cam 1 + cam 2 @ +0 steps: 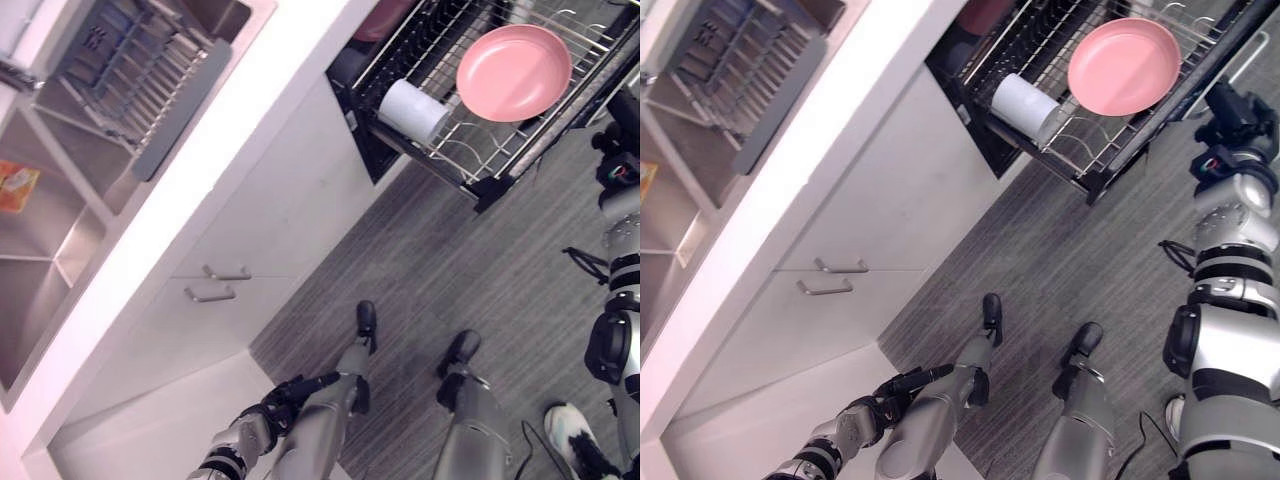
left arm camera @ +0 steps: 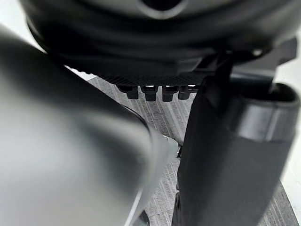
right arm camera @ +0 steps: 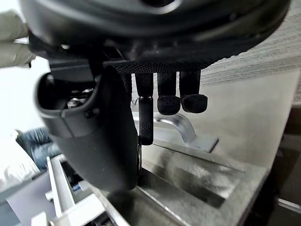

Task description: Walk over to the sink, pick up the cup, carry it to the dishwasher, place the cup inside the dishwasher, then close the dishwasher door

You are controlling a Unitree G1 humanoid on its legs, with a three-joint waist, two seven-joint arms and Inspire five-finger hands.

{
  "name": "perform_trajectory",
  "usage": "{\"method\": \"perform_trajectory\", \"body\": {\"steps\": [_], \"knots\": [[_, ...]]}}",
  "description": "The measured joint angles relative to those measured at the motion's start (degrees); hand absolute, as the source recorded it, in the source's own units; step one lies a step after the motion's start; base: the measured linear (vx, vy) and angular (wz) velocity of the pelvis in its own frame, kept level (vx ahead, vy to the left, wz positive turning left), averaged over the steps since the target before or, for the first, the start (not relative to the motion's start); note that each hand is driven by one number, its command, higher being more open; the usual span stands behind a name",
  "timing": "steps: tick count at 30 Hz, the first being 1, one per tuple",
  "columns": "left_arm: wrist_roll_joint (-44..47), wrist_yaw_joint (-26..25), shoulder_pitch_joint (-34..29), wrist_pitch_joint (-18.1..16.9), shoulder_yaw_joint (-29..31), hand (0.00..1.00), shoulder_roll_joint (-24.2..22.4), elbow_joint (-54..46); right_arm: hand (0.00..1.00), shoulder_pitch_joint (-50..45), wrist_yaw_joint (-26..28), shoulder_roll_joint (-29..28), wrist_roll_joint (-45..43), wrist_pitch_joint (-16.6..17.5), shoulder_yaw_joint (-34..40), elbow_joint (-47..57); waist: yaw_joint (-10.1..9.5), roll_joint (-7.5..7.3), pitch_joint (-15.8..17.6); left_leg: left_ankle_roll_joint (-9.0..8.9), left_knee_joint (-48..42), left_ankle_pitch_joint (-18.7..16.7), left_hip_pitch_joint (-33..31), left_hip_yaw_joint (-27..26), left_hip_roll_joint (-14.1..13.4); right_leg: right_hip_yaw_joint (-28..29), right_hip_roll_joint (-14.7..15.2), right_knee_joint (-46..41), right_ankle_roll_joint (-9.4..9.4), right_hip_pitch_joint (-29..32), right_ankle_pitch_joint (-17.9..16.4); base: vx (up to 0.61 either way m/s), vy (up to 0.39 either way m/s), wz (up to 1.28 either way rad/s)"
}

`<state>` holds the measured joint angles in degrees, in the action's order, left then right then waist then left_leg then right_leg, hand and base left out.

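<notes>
The white cup [image 1: 413,110] lies on its side in the pulled-out wire rack [image 1: 470,165] of the open dishwasher, next to a pink plate [image 1: 513,72]. My right hand [image 1: 1237,115] is raised beside the rack's outer end, by the dishwasher door. In the right wrist view its fingers [image 3: 168,96] hang relaxed just above the door's metal handle [image 3: 176,125] and steel face [image 3: 244,113], holding nothing. My left hand [image 1: 292,390] hangs low beside my leg, fingers straight and empty.
A white counter [image 1: 200,180] runs along the left, with a steel sink [image 1: 40,250] and a dish drainer [image 1: 140,70] in it. Cabinet fronts with two handles [image 1: 215,285] face the grey wood floor. A person's white shoe [image 1: 575,435] is at the lower right.
</notes>
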<state>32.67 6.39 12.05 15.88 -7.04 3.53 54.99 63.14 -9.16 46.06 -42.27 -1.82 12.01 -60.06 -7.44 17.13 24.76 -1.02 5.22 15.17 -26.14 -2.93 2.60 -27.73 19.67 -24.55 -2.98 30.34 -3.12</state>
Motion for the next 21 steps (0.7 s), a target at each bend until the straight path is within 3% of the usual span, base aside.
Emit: {"method": "perform_trajectory", "body": {"steps": [6, 10, 14, 21], "knots": [[-0.10, 3.91, -1.82, 0.03, -2.43, 1.00, -0.40, 0.05, 0.00, 5.01, -2.64, 2.09, 6.45, -0.74, -4.89, -1.33, -3.27, 3.54, -2.74, -0.69, 0.07, 0.60, -1.45, 4.74, 0.74, -3.63, 2.30, -5.37, 0.31, 0.98, -4.55, -0.04, -0.104, 0.38], [-0.25, 6.92, -4.12, -0.20, -2.32, 1.00, -0.42, -0.27, 0.00, 9.47, -5.95, 3.74, 11.52, -2.45, -8.98, -1.33, -6.02, 4.99, -3.91, 0.29, -0.19, 2.02, -1.93, 8.24, 1.49, -6.93, 4.52, -10.39, 0.95, 0.76, -8.86, 0.01, -0.138, 0.50], [-1.75, 8.53, -4.97, -1.52, -1.11, 1.00, -1.09, -0.39, 0.00, 12.85, -7.89, 4.16, 13.96, -3.91, -10.74, -1.60, -9.11, 5.69, -4.48, 0.26, -0.23, 2.66, -2.04, 10.33, 1.57, -9.60, 4.98, -11.79, 1.40, -0.59, -10.91, 0.01, -0.160, 0.34], [-3.46, 10.19, -8.30, -3.93, 1.01, 1.00, -1.25, -2.10, 0.00, 16.92, -8.75, 3.98, 17.60, -4.41, -15.94, -3.99, -11.99, 6.18, -4.88, 0.11, -0.26, 2.56, -1.21, 12.62, 1.91, -13.35, 5.00, -10.51, 1.07, -4.30, -11.94, -0.02, -0.096, 0.23]]}}
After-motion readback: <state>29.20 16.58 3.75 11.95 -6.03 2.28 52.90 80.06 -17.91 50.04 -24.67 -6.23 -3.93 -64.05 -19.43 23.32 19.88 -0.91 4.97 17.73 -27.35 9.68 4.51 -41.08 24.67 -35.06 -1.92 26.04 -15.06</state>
